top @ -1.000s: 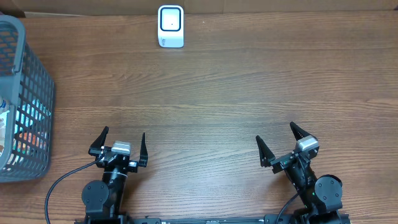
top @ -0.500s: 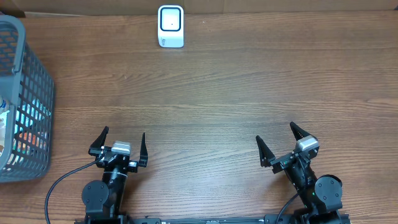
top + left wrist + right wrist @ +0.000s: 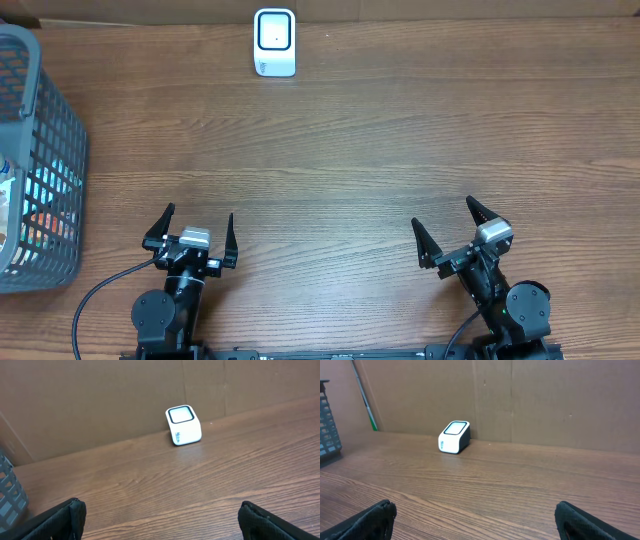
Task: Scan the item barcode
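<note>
A small white barcode scanner (image 3: 274,42) with a dark-rimmed window stands at the table's far edge, also seen ahead in the left wrist view (image 3: 183,425) and the right wrist view (image 3: 454,437). Colourful packaged goods (image 3: 40,205) show through the mesh of a grey basket (image 3: 62,130) at the far left; I cannot tell which one is the item. My left gripper (image 3: 200,213) (image 3: 160,507) rests open near the front edge, holding nothing. My right gripper (image 3: 442,211) (image 3: 475,506) is likewise open over bare wood.
A brown cardboard wall (image 3: 545,395) backs the wooden table (image 3: 400,130). The basket's corner shows at the left edge of both wrist views (image 3: 9,497) (image 3: 327,415). A thin green-tipped rod (image 3: 364,397) leans against the wall on the left.
</note>
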You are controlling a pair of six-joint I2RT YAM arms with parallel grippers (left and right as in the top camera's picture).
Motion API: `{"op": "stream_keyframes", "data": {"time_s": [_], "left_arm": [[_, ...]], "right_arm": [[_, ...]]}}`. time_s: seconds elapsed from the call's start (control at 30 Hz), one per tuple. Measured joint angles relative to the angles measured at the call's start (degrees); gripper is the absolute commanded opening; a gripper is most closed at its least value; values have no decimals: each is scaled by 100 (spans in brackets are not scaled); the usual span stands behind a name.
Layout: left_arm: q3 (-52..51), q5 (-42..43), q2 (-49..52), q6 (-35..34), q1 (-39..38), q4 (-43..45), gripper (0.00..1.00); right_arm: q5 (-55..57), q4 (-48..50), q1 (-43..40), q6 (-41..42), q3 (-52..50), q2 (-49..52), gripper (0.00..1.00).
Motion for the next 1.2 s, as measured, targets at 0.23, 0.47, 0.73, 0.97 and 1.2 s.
{"op": "stream_keyframes", "data": {"time_s": [0.23,0.47,0.73,0.97,1.2], "left_arm": [[0,0,0,0,0,0,100],[0,0,0,0,0,0,100],[-2,-136,0,153,0,-9,100],[-11,-444,0,127,0,133,100],[258,-479,81,-367,0,-485,100]], "right_arm": [[2,0,0,-2,0,0,100],[2,-2,0,-2,0,0,100],[107,107,0,-31,0,-4,100],[522,162,0,-46,0,-4,100],[691,291,0,-13,0,-7,100]]}}
